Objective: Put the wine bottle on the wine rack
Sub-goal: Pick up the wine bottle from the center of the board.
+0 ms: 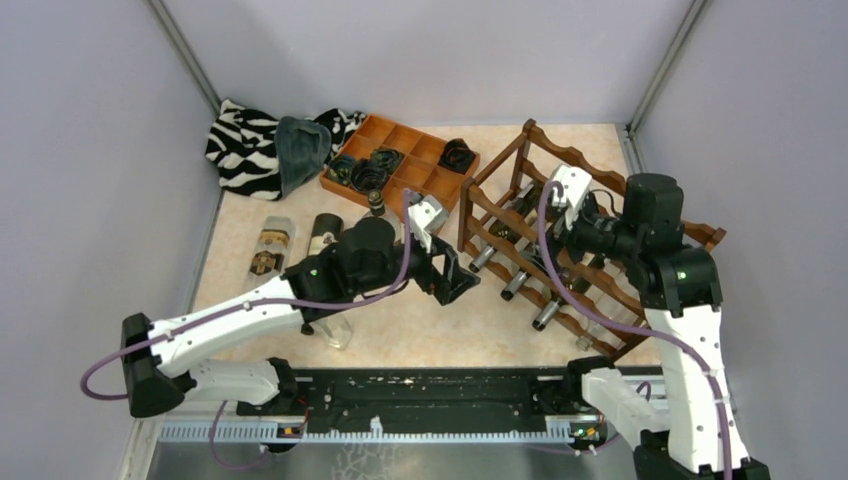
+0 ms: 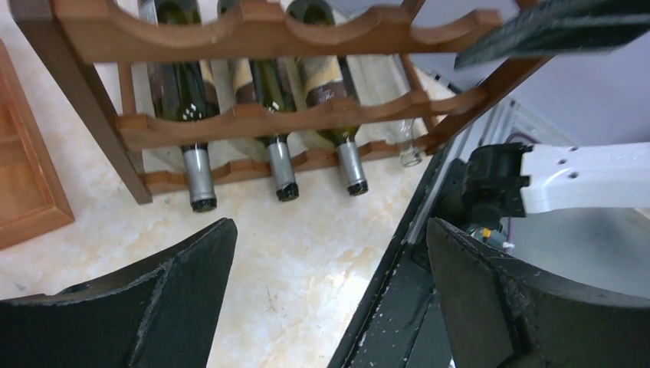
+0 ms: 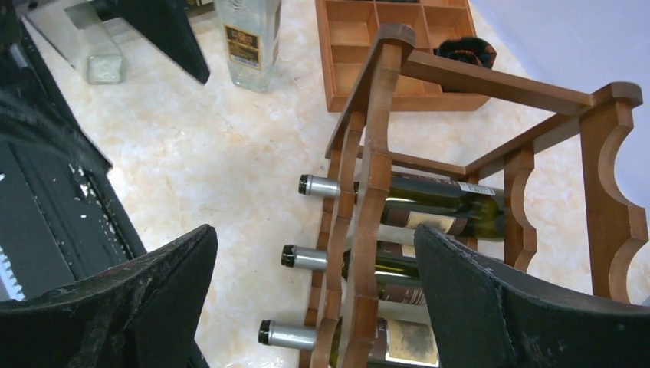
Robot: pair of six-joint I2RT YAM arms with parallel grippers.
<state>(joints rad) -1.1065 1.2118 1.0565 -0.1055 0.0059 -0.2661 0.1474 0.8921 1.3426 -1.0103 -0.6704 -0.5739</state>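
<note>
The reddish-brown wine rack [image 1: 600, 262] stands at the right of the table. Three dark wine bottles [image 1: 515, 284] with silver caps lie in it, and a clear bottle [image 1: 603, 328] lies at its near end. My left gripper [image 1: 455, 275] is open and empty, just left of the rack; its wrist view shows the rack [image 2: 253, 119], the bottle necks [image 2: 280, 170] and its gripper [image 2: 329, 257] over bare table. My right gripper [image 1: 560, 235] is open and empty above the rack's left end; its wrist view shows the gripper [image 3: 314, 264] over the rack [image 3: 372, 161] and the bottles [image 3: 437, 205].
Clear bottles lie loose at the left [image 1: 272, 248] [image 1: 325, 235], and another [image 1: 340, 330] lies under my left arm. An orange-brown compartment tray [image 1: 400, 160] with dark items sits at the back, a zebra-striped cloth [image 1: 245, 145] beside it. A black rail [image 1: 430, 395] runs along the near edge.
</note>
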